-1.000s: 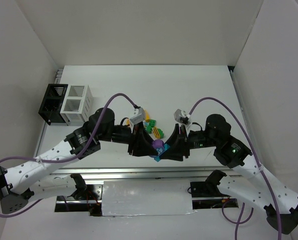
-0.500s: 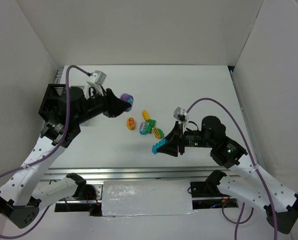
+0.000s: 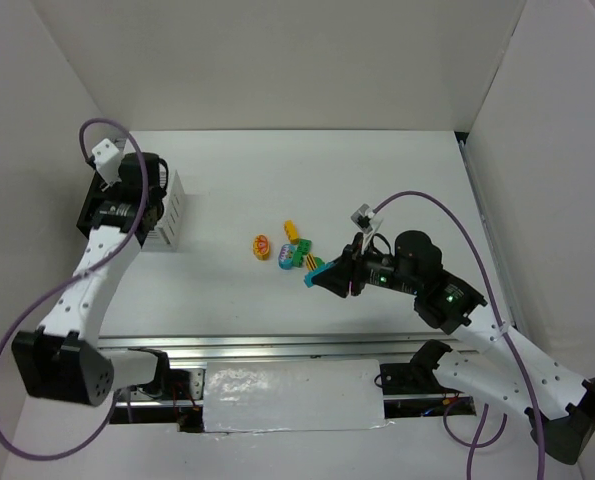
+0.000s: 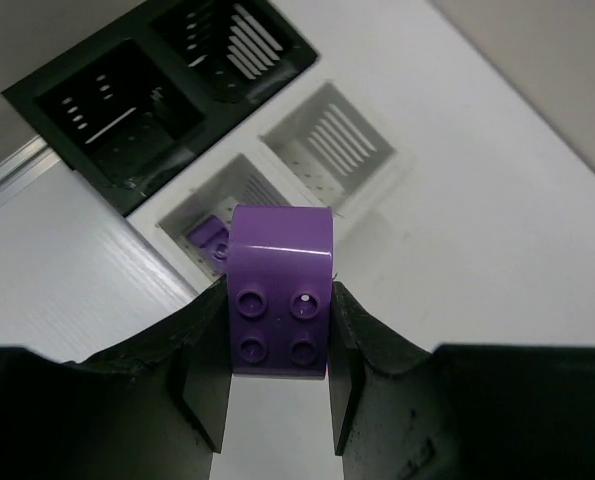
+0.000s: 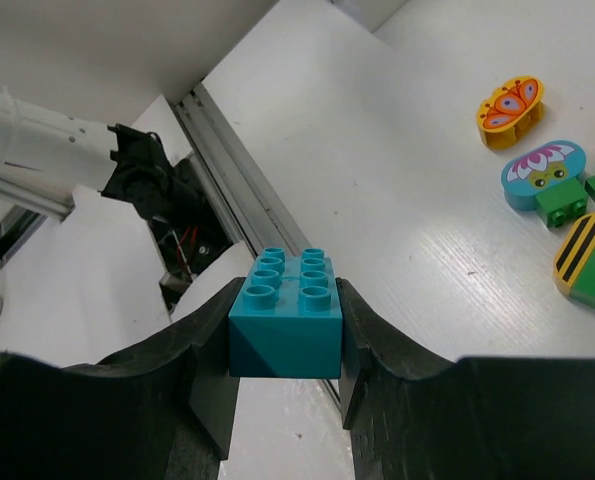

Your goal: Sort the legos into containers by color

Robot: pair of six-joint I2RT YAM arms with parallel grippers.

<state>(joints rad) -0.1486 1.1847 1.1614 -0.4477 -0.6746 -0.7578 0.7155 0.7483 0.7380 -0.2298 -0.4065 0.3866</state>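
The left tool (image 4: 277, 322), clamping the purple brick (image 4: 279, 262), is hovering over the white bin (image 4: 332, 140); centring it above the opening before releasing looks wisest.

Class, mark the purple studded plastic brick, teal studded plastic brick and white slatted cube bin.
Purple studded plastic brick (image 4: 277, 320): left wrist view, studded face.
Teal studded plastic brick (image 5: 283, 340): right wrist view, smooth side.
White slatted cube bin (image 4: 335, 140): left wrist view, slatted wall.

purple brick (image 4: 279, 290): smooth glossy plastic, soft highlights. teal brick (image 5: 284, 325): same plastic, duller sheen. black bin (image 4: 107, 115): shiny moulded plastic. white bin (image 4: 332, 140): matt plastic. table (image 5: 397, 180): white, matt, faint streaky grain. near-edge rail (image 3: 277, 347): bare brushed metal.
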